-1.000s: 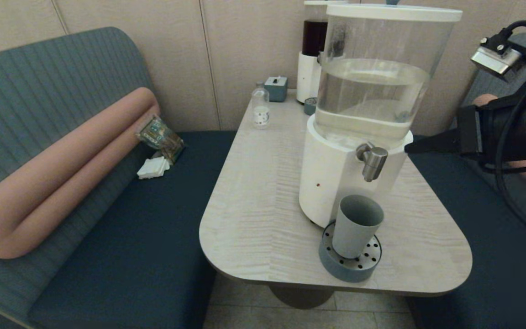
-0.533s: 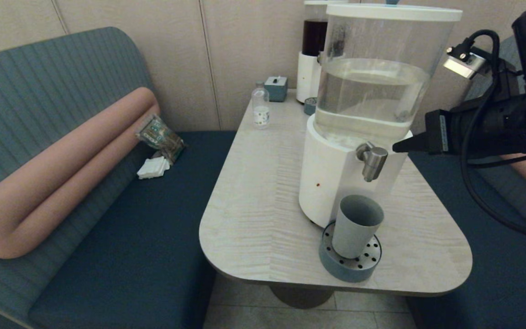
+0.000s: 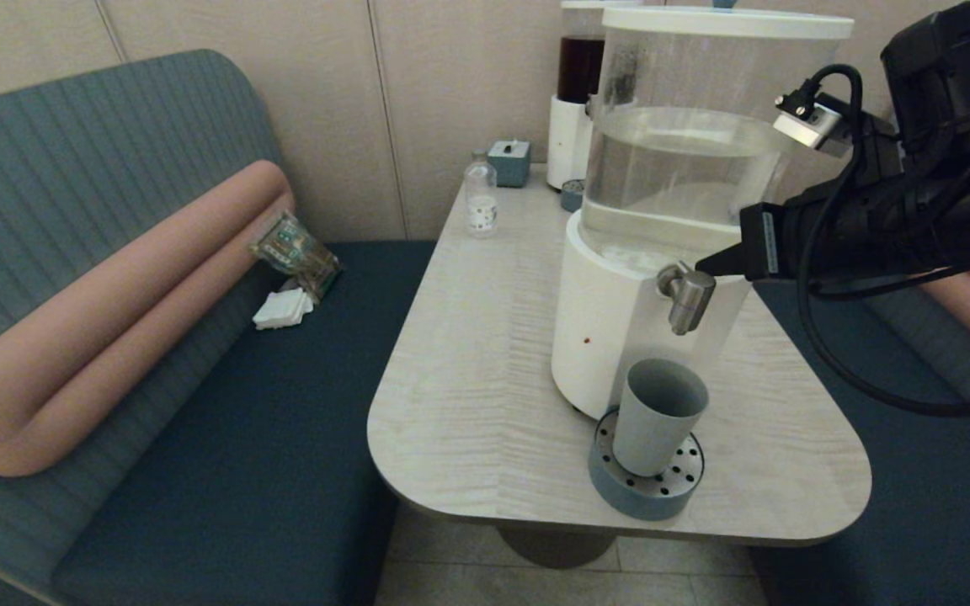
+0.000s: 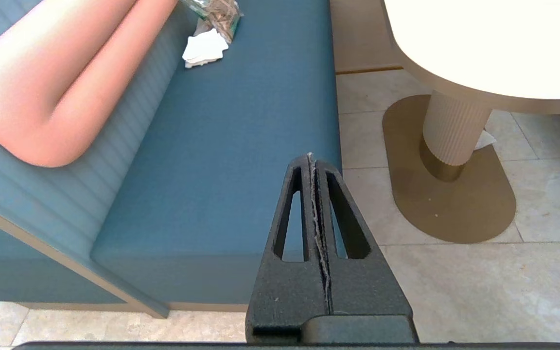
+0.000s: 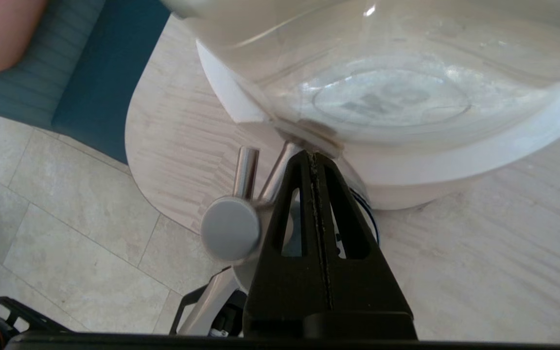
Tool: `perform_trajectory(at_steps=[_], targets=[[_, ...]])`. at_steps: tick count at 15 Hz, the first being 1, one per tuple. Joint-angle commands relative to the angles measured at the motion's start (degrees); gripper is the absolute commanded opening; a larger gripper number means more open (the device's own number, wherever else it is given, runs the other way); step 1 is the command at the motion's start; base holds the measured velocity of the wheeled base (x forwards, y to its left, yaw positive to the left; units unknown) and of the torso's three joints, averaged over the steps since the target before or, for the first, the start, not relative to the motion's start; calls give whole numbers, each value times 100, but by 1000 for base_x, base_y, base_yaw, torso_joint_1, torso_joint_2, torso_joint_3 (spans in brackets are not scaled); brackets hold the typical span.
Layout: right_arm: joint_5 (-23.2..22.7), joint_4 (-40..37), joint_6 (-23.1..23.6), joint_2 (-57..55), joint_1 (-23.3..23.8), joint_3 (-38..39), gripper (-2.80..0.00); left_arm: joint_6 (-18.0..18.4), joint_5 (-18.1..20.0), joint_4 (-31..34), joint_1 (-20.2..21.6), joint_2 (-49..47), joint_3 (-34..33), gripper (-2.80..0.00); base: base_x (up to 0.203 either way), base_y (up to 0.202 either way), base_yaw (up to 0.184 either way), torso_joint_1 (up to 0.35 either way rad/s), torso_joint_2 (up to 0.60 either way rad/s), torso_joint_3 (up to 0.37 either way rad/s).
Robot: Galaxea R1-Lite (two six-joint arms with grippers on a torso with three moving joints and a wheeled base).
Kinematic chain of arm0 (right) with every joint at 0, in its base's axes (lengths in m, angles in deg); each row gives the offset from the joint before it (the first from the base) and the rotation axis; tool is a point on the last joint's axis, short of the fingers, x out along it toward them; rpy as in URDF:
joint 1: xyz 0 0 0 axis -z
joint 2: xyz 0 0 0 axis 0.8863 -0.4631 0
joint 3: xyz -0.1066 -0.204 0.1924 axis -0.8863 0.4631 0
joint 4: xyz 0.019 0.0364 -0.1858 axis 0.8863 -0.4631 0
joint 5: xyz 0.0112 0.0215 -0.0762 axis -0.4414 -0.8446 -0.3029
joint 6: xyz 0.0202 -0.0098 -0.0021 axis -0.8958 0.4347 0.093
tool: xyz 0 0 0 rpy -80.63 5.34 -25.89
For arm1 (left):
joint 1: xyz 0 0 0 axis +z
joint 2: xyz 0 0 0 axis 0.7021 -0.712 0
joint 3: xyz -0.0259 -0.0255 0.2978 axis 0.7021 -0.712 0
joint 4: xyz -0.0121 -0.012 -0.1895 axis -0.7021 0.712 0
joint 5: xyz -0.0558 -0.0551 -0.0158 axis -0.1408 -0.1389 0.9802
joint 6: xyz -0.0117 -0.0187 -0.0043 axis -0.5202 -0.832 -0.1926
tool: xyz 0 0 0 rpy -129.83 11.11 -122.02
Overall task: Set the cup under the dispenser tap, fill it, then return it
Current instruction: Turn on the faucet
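From my head camera, the tall clear tank of the white-based dispenser [image 3: 620, 328] and the narrower dark-liquid dispenser [image 3: 576, 101] behind it are cut off at the top edge, and my right arm runs out of the right edge. In my right wrist view my closed black right gripper [image 5: 313, 158] covers part of the brushed-steel elbow tap [image 5: 234, 223] and all of the grey-blue cup below; contact with the tap cannot be judged. The small clear bottle's [image 3: 480, 200] label print is too small to read.
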Motion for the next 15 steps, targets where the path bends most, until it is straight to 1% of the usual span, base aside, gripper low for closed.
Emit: perform_trajectory(at_steps=[1,15], targets=[[-8,-13,0,-39,-11,-8,-280,6,0,3,2,-8,0,-280,0,0,0,0,0,0],[-145,127,79,-188,-20,-122,-280,6,0,3,2,-8,0,-280,0,0,0,0,0,0]])
